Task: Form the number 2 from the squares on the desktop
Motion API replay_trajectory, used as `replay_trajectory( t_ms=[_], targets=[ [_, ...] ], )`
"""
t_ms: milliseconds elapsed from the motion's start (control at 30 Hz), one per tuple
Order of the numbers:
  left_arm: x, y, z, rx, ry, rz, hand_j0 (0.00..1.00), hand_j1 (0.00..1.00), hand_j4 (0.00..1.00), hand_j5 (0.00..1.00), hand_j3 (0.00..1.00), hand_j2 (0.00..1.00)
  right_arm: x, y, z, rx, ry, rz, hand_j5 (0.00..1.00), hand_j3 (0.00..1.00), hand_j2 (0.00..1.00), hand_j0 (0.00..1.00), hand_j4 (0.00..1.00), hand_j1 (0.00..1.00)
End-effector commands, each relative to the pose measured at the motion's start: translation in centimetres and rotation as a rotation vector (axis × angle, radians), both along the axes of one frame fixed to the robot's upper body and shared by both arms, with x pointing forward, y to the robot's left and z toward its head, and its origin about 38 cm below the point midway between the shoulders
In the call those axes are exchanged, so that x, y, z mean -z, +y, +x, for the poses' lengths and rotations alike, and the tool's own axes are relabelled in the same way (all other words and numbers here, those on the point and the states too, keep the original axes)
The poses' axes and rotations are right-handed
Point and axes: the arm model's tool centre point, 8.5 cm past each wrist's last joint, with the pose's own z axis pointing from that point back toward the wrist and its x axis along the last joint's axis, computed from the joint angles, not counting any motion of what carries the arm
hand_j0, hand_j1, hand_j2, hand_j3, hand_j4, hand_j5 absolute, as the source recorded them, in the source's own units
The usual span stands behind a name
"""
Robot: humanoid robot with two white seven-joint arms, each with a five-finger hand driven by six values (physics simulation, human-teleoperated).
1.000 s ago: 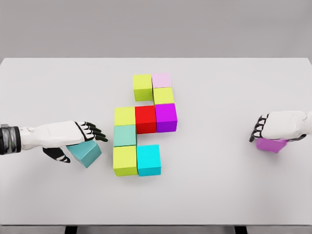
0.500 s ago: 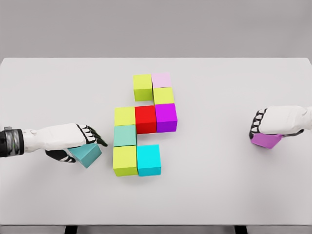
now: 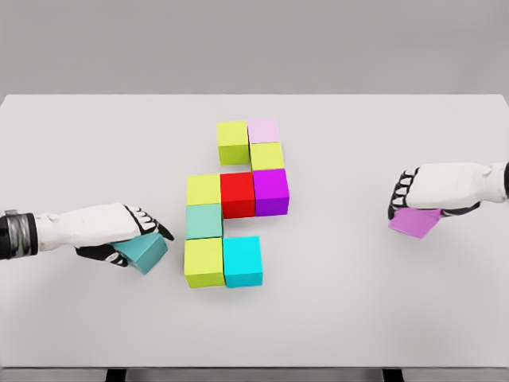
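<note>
Several coloured cubes sit joined at the middle of the white table [image 3: 334, 318]: a yellow-green cube [image 3: 232, 142], a pale pink cube [image 3: 264, 130], a second yellow-green cube [image 3: 267, 156], a purple cube [image 3: 270, 191], a red cube [image 3: 237, 194], a yellow cube [image 3: 203, 189], a sea-green cube [image 3: 204, 221], a lime cube [image 3: 204, 261] and a cyan cube [image 3: 242, 260]. My left hand [image 3: 134, 232] is curled over a teal cube [image 3: 145, 251] just left of the lime cube. At the right, my right hand [image 3: 415, 197] grips a tilted violet cube [image 3: 413, 223].
The table's front edge runs along the bottom of the view and its far edge near the top. Two dark table legs [image 3: 116, 374] show below the front edge.
My right hand has moved left and slightly up with the violet cube, which now tilts. My left hand's fingers have closed further over the teal cube and edged it toward the group.
</note>
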Motion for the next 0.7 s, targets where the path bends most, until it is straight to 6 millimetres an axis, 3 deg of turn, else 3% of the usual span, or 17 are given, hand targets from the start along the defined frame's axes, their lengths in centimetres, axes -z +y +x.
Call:
replay_trajectory(
  t_ms=[0, 367, 667],
  targets=[
    [0.3, 0.1, -0.2, 0.017, -0.003, 0.033, 0.41, 0.41, 0.41, 0.41, 0.41, 0.41, -0.2, 0.8, -0.2, -0.018, 0.001, 0.02, 0.67, 0.67, 0.67, 0.67, 0.67, 0.67],
    [-1.7, 1.7, 0.1, -0.002, -0.016, 0.032, 0.39, 0.39, 0.39, 0.39, 0.39, 0.39, -0.3, 4.4, 0.1, -0.093, 0.003, 0.089, 0.67, 0.67, 0.67, 0.67, 0.67, 0.67],
    [-6.8, 1.2, 3.2, -0.039, -0.118, -0.019, 0.39, 0.39, 0.39, 0.39, 0.39, 0.39, -0.3, 7.5, 0.2, -0.159, 0.0, 0.13, 0.67, 0.67, 0.67, 0.67, 0.67, 0.67]
  ],
)
